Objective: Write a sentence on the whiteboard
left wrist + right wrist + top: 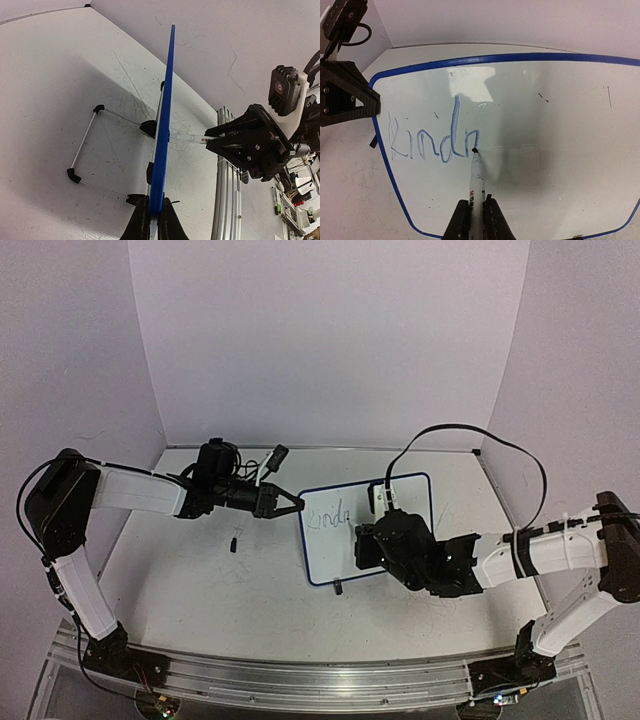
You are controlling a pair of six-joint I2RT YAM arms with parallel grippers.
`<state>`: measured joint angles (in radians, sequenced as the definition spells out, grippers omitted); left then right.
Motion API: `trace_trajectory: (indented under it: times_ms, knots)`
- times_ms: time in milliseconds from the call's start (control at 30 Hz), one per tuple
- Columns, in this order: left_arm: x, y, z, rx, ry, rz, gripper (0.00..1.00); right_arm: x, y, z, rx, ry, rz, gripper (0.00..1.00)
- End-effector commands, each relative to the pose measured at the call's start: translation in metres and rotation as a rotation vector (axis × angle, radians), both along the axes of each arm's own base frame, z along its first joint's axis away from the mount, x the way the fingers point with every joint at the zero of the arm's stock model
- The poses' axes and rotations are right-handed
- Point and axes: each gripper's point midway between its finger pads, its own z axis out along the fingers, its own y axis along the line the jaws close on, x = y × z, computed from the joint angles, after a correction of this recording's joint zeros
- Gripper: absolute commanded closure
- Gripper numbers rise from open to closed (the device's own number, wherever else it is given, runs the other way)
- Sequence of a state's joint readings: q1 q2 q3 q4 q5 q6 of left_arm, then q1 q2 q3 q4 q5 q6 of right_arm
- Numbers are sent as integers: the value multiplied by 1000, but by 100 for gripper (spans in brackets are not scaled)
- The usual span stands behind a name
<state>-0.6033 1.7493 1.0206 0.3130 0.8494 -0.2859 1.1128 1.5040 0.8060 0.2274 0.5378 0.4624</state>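
Five letters of the sentence [432, 142], "Kindn", I read on the whiteboard [410, 502], mid-table [200, 580], apparently propped on its stand [82, 145]. The left gripper [290, 505] clamps its left edge. The right gripper [476, 215] clamps the marker [476, 177], tip touching the board.

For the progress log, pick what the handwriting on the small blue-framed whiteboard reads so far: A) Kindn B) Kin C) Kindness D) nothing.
A: the blue handwriting on the small blue-framed whiteboard reads "Kindn", with the tip of the white marker pen at the last n.
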Motion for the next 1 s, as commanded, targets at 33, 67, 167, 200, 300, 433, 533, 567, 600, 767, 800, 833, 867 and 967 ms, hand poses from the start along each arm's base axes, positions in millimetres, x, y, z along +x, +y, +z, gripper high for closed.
trace_trajectory:
  times_ms: [33,67,167,200,300,433,533,567,600,767,800,833,867,967]
  knots:
    - [-7,-1,14,-29,-17,-38,100,-2,-8,-16,-34,35,-12,100]
    - [-7,-1,14,-29,-18,-37,100,-2,-7,-15,-32,33,-12,100]
    - [-7,-1,14,-29,-18,-37,100,-2,-11,-14,-34,34,-19,100]
    - [-7,0,14,-29,-20,-36,100,-3,-14,-14,-35,36,-24,100]
    - [-7,-1,14,-29,-22,-36,100,-4,-17,-10,-26,27,-30,100]
    - [-6,-2,14,-31,-17,-40,100,-1,-10,11,12,-8,-18,100]
    - [-7,-1,14,-29,-19,-36,100,-2,-5,32,71,-34,13,100]
    - [-7,-1,15,-29,-21,-35,100,-3,-5,35,84,-41,20,100]
    - [-7,0,15,-30,-23,-35,100,-4,-6,36,88,-45,23,100]
    - [-7,-1,16,-32,-24,-37,100,0,-8,34,86,-48,12,100]
    - [-8,-1,16,-32,-23,-38,100,1,-7,34,88,-49,7,100]
    - [-8,0,17,-33,-25,-37,100,3,-6,33,86,-49,4,100]
    - [-8,0,17,-33,-26,-36,100,4,-6,32,84,-49,1,100]
    - [-8,0,19,-34,-31,-35,100,7,-4,30,75,-47,-2,100]
